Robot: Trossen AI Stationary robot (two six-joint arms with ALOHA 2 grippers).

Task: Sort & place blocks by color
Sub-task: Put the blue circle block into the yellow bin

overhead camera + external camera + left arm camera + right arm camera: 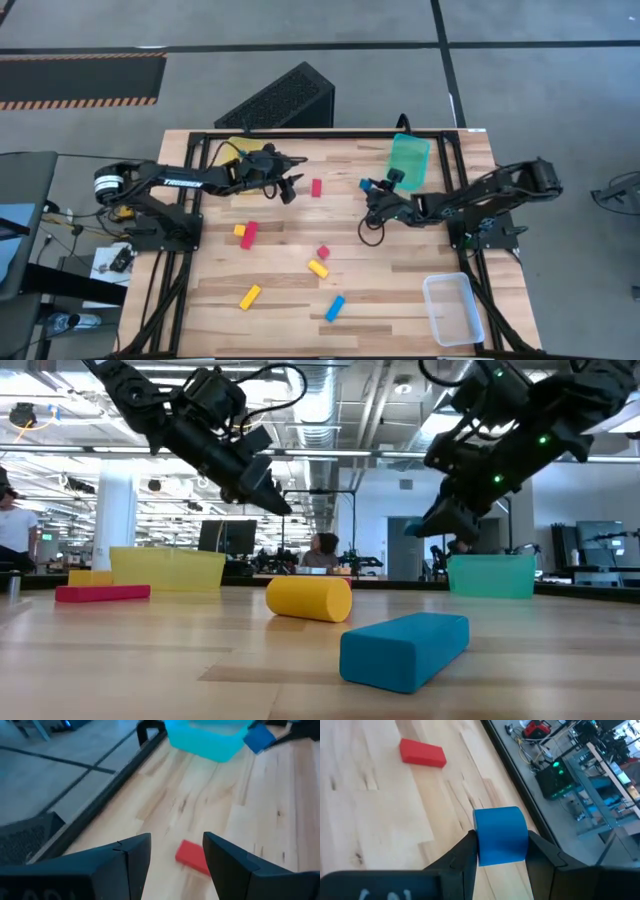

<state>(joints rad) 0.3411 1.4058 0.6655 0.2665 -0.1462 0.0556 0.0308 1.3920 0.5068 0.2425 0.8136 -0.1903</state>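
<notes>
My right gripper (pixel 501 851) is shut on a blue block (pixel 500 835) and hovers above the table just left of the teal tray (pixel 408 160). My left gripper (pixel 176 851) is open in the air over the far middle of the table. A red block (pixel 192 856) lies flat on the wood below and just beyond its fingertips, also visible as the red block (pixel 316 187) in the high view. More red, yellow and blue blocks lie flat on the near half, among them a blue bar (pixel 334 308) and a yellow bar (pixel 250 296). My right gripper pinches the blue block between its two fingers, one on each side face (pixel 479 845). The fingers come from the table's right, slanting down. The block is lifted clear of the table, its rounded end reaching past the fingertips.
A yellow tray (pixel 243 148) sits at the far edge under my left arm, and a clear tray (pixel 452 308) sits at the near right corner. In the low view a yellow cylinder (pixel 308 598) and a blue bar (pixel 405 648) lie close to the camera. People show in the room behind.
</notes>
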